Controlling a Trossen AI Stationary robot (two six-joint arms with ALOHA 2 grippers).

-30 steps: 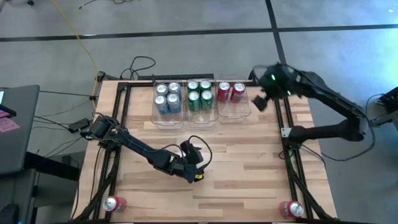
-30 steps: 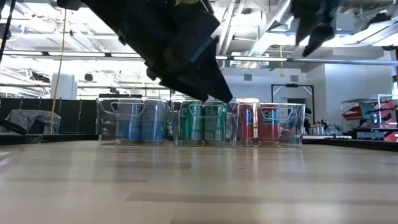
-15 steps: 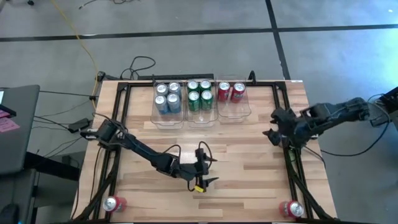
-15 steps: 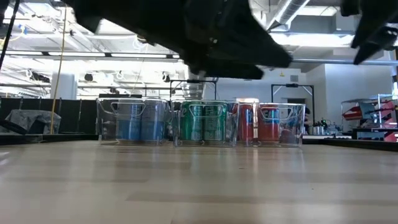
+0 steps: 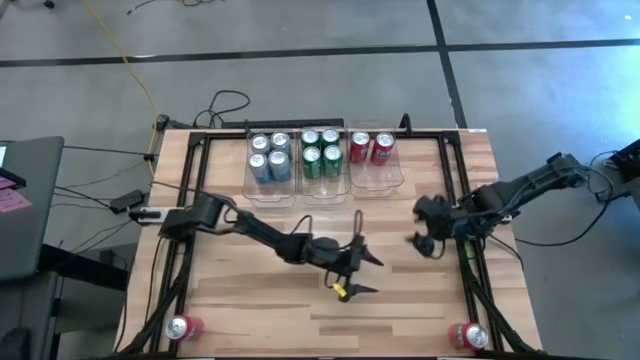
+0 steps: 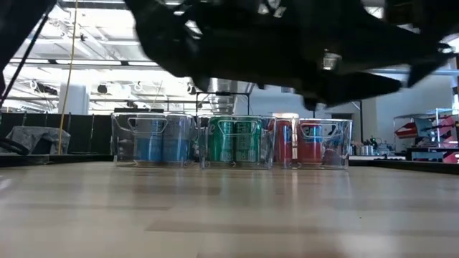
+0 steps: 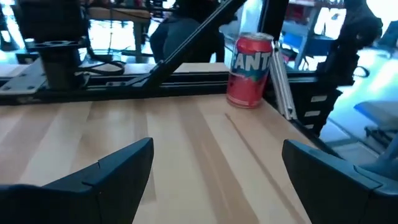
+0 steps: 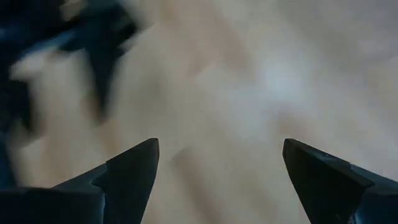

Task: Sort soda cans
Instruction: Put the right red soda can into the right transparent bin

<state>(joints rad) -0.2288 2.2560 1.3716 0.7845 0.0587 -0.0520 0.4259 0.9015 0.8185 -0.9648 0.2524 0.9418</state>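
Three clear bins stand in a row at the table's far side: blue cans (image 5: 268,156) in the left one, green cans (image 5: 320,150) in the middle one, two red cans (image 5: 372,148) in the right one. One loose red can (image 5: 470,336) stands upright at the near right corner, another (image 5: 183,327) at the near left corner. My left gripper (image 5: 365,275) hovers open over the table's middle, pointing toward the right; its wrist view shows a red can (image 7: 250,70) well ahead, upright by the table frame. My right gripper (image 5: 420,238) is open, right of the middle, above bare wood.
The black frame rails (image 5: 462,215) run along the table's left and right sides and far edge. The two grippers are close together, about a hand's width apart. Bare wood (image 5: 400,310) lies between them and the near right can. The low view shows an arm (image 6: 287,50) overhead.
My left gripper has swung from the near middle toward the table's right, turning to point right. My right gripper has come from beside the far right bin toward the near edge, dropped lower, then shifted left toward the middle. No can has moved.
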